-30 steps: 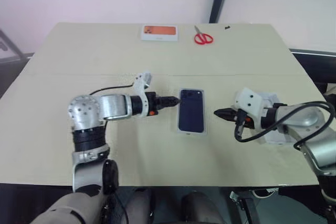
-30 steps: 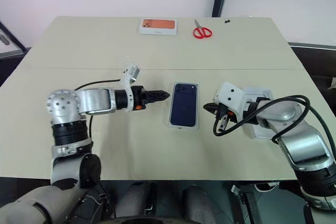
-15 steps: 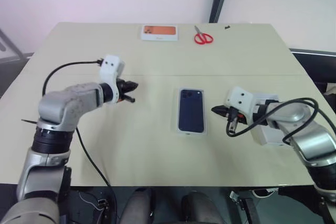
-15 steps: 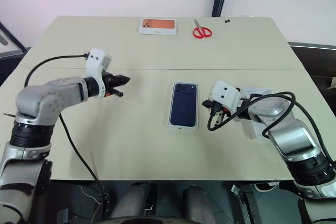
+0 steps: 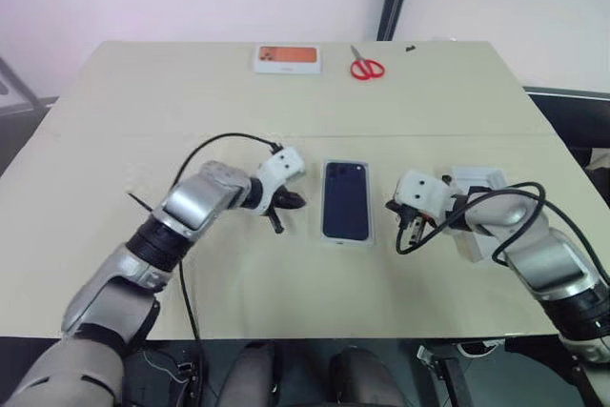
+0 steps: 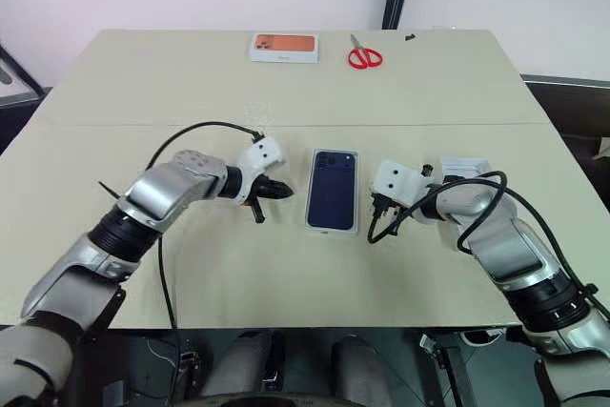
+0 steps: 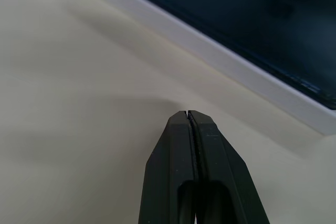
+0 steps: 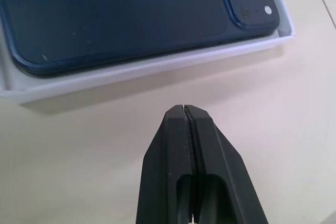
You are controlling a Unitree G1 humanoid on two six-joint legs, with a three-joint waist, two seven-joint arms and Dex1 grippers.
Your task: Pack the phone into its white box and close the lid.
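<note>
At the centre of the frame the phone [image 5: 346,200] lay inside the white box [image 8: 157,66] on the bench [image 5: 286,102]. Both hands, left hand [image 5: 292,201] and right hand [image 5: 394,207], flanked it, pinched closed and empty. The lid [image 5: 479,181], right of the box, probably remained to be fitted.

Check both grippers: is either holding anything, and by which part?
Nothing is held. The left gripper and right gripper are shut and empty, one on each side of the white box holding the phone.
</note>
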